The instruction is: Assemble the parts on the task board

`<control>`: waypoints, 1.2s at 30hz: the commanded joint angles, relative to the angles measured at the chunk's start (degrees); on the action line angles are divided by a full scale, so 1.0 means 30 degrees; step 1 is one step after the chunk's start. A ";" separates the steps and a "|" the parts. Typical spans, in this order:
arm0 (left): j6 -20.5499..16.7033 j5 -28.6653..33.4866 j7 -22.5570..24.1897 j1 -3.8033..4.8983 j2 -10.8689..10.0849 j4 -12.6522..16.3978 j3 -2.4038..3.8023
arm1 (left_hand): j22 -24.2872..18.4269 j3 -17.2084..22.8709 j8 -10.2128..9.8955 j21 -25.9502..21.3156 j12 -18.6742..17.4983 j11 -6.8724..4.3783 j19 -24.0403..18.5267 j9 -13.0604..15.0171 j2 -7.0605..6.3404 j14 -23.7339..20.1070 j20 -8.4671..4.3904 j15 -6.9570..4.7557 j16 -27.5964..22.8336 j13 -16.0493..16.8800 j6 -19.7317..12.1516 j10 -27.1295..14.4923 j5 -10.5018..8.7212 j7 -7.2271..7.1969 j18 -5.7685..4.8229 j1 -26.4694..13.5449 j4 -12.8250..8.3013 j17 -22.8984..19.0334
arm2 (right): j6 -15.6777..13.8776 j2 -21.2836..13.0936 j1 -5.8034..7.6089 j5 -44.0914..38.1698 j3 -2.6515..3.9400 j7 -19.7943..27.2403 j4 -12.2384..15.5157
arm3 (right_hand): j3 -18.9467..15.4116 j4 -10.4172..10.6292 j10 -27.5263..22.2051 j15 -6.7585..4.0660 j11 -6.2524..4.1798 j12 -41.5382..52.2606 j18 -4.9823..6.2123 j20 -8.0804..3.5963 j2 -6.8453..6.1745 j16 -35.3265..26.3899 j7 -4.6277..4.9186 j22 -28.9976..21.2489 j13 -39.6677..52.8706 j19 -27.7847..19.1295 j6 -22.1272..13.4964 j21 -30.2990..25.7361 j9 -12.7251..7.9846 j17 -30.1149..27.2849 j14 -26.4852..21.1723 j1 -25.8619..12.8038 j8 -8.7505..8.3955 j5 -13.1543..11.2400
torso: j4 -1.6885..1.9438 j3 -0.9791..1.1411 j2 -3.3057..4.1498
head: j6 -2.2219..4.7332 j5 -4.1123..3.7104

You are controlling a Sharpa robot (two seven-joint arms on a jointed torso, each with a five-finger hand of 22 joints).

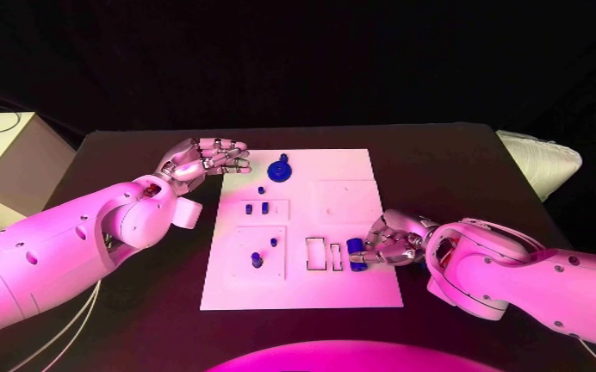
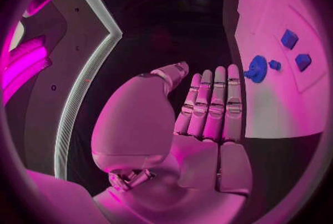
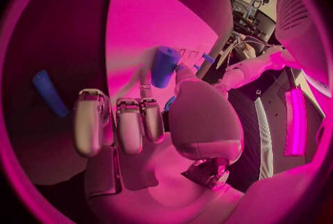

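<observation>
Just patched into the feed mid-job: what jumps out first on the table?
The white task board sits mid-table with small blue parts on it, the largest a blue gear near its far edge. The right hand is at the board's near right edge, holding a blue cylinder. The left hand hovers empty beside the board's far left corner.

Plenty of bare worktop (image 1: 149,303) all round the task board (image 1: 348,286), so either side is easy to come in from. The board's right half near the far edge is bare too. The left hand (image 1: 205,158) sits just off the board's far left corner, right beside the blue gear (image 1: 280,169), so that corner is tight. The right hand (image 1: 388,241) covers the board's right edge near the front, beside a blue cylinder (image 1: 356,254) and the slots (image 1: 325,256). Small blue parts (image 1: 256,209) dot the left side.
</observation>
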 commanded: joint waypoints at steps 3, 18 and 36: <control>0.0395 0.0062 0.0199 -0.0004 -0.0002 0.0077 0.0010 | -0.0017 -0.0051 -0.0093 -0.0063 0.0052 0.0051 0.0022 -0.0020 -0.0002 -0.0033 0.0136 0.0069 -0.0122 0.0032 0.0084 -0.0008 0.0041 -0.0027 0.0065 -0.0136 0.0003 0.0026 | -0.0135 0.0384 -0.0260 -0.0381 -0.0019 -0.0553 -0.0303 | -0.0154 -0.0026 0.1182 -0.0122 -0.0086 -0.0114 -0.0321 -0.0076 0.0160 0.0114 -0.0118 0.2036 0.3877 0.0957 0.0026 0.0132 -0.0015 0.3771 0.1710 -0.0109 0.0140 0.0068 | 0.0008 -0.0001 -0.0004 | -0.0048 0.0007; 0.0492 0.0064 0.0189 -0.0004 0.0002 0.0077 0.0010 | -0.0041 -0.0018 -0.0091 -0.0104 0.0057 0.0051 0.0023 -0.0025 0.0035 -0.0037 0.0145 0.0070 -0.0161 0.0034 0.0106 0.0001 0.0055 -0.0018 0.0075 -0.0091 -0.0020 0.0037 | -0.0682 0.1243 -0.0597 0.0221 -0.0025 -0.1013 -0.1047 | -0.0265 -0.0074 0.1131 -0.0141 -0.0102 -0.0266 -0.0329 -0.0091 0.0576 0.0119 -0.0124 0.2182 0.3842 0.0932 -0.0077 0.0170 0.0029 0.3834 0.1719 0.1214 0.0104 0.2996 | 0.0008 0.0003 -0.0013 | -0.0071 0.0016; 0.0612 0.0052 0.0142 -0.0004 -0.0025 0.0056 0.0009 | -0.0059 0.0013 -0.0095 -0.0134 0.0057 0.0053 0.0032 -0.0032 0.0050 -0.0031 0.0150 0.0069 -0.0191 0.0034 0.0115 0.0001 0.0063 -0.0014 0.0083 -0.0038 -0.0058 0.0049 | -0.0296 0.1055 -0.0602 0.1133 -0.0027 -0.1283 -0.1192 | 0.3115 -0.0099 0.0897 -0.0121 -0.0071 -0.0700 -0.0283 -0.0078 -0.0885 0.0112 -0.0042 0.2153 0.3645 0.0827 0.0073 -0.0130 -0.0516 0.3909 0.1726 0.3023 -0.0525 0.5779 | -0.0040 -0.0008 -0.0030 | -0.0097 0.0110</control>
